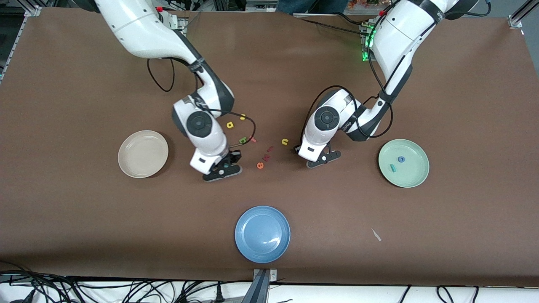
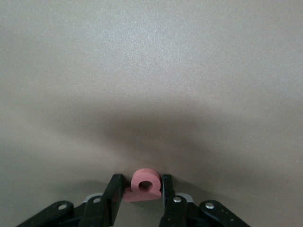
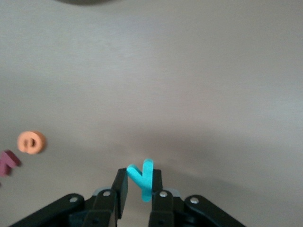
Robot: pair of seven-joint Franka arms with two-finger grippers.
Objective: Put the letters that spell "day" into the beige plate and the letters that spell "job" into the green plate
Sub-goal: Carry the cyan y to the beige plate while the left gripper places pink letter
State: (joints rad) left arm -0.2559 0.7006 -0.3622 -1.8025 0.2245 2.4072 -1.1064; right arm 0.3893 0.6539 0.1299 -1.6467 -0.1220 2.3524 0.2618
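While my right gripper [image 3: 139,187] pinched the teal "y" [image 3: 142,177] near the orange "e" [image 3: 31,142], my left gripper [image 2: 142,191] flanked the pink "b" [image 2: 144,187], grip uncertain.

No printed text, labels or brands readable. Only toy letters read as characters: teal "y" [image 3: 142,178] between right gripper [image 3: 138,189] fingers; pink "b" [image 2: 144,185] between left gripper [image 2: 140,191] fingers; orange "e" [image 1: 260,166], yellow "a" [image 1: 230,125], yellow "n" [image 1: 285,141] on table; blue "o" [image 1: 401,159] in green plate [image 1: 414,176].
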